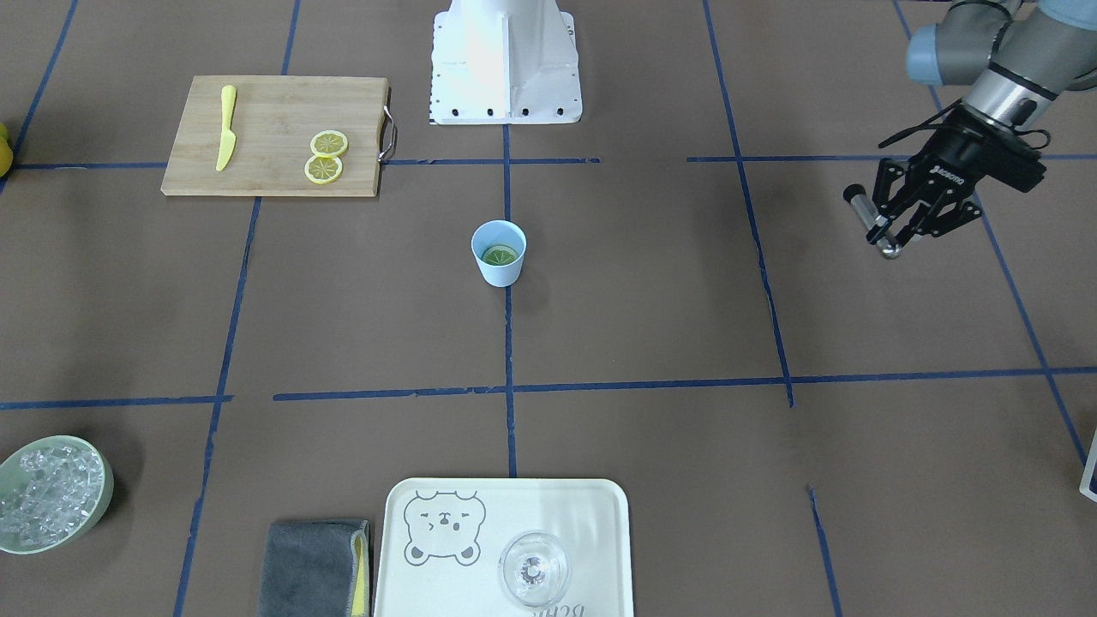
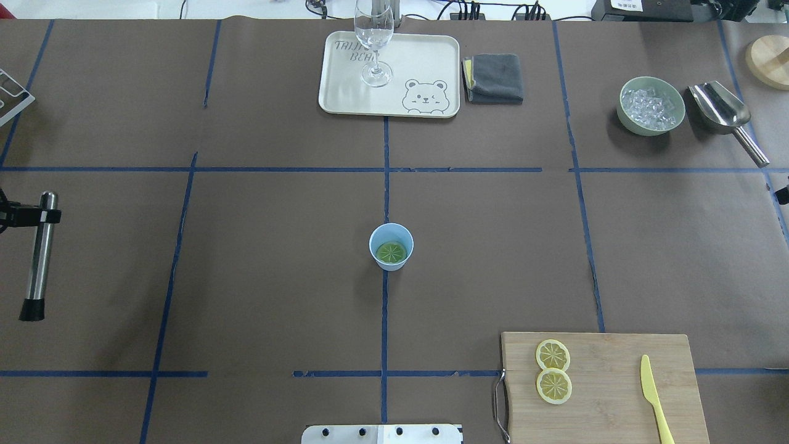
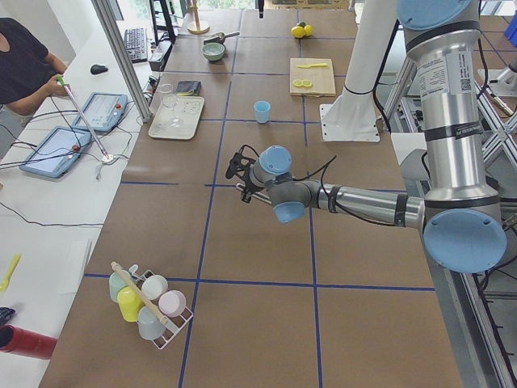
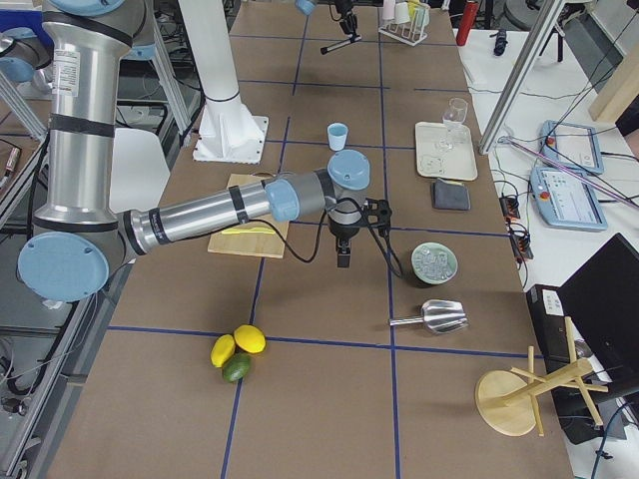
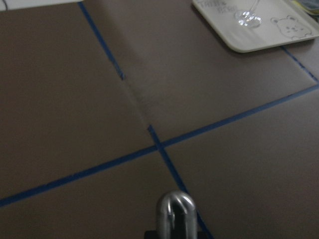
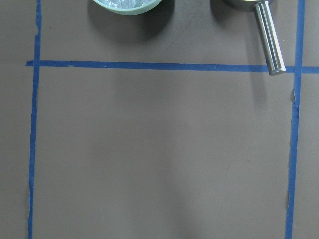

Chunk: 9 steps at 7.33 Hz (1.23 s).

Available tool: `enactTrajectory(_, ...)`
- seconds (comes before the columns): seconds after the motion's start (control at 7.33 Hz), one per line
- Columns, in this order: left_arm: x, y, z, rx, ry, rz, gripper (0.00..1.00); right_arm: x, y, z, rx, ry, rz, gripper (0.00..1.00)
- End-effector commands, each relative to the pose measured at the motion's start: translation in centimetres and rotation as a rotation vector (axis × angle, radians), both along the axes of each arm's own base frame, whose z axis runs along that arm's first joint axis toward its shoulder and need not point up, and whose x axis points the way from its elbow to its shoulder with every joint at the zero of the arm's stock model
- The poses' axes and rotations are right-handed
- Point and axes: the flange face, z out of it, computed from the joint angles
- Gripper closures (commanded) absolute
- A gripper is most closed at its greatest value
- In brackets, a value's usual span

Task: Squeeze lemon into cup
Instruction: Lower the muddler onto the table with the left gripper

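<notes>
Lemon (image 2: pixel 392 251) lies inside the cup (image 2: pixel 388 233) (2 slices (image 2: pixel 553 355) on board (image 2: pixel 616 394)).

1. From above, the edge cuts off the left tool (image 1: pixel 891 233); we mostly see the metal bar (image 2: pixel 39 256) it grips.
2. The left wrist picture is dim and blurry. Only the bar's round end peeks over the bottom edge.
3. The right tool (image 4: pixel 343 239) shows only from the side, small and dark. We cannot tell if its fingers are apart or together.
4. The lemon (image 2: pixel 392 251) sits deep in the cup (image 2: pixel 389 265), in shade, so it looks green.
5. In the right wrist picture, the top edge cuts the bowl (image 6: pixel 127 11) and the scoop (image 6: pixel 268 40).
6. From above, the top of the glass (image 2: pixel 373 43) and one end of the knife (image 2: pixel 654 398) run off the picture.
</notes>
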Motion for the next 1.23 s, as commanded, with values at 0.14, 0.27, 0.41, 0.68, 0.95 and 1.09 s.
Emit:
enactTrajectory(0.14,0.9,-4.7,5.9,-0.279,-0.128,-0.030,1.00,1.5,-0.1,2.0,-0.011,-0.028,-0.007,0.00)
enactTrajectory(0.27,1.9,-6.5,6.2,-0.275,-0.137,-0.035,1.00,1.5,0.0,2.1,-0.013,-0.028,-0.006,0.00)
enactTrajectory(0.41,3.6,-6.6,5.7,-0.264,-0.137,-0.008,1.00,1.5,0.1,2.1,-0.015,-0.031,-0.007,0.00)
enactTrajectory(0.68,8.9,-5.1,5.6,-0.237,-0.165,0.079,1.00,1.5,0.1,2.3,-0.021,-0.030,-0.005,0.00)
enactTrajectory(0.95,9.5,-5.0,6.4,-0.246,-0.176,0.092,1.00,1.5,0.1,2.4,-0.028,-0.037,-0.005,0.00)
enactTrajectory(1.09,9.6,-5.1,6.3,-0.247,-0.174,0.092,1.00,1.4,0.1,2.5,-0.031,-0.044,-0.007,0.00)
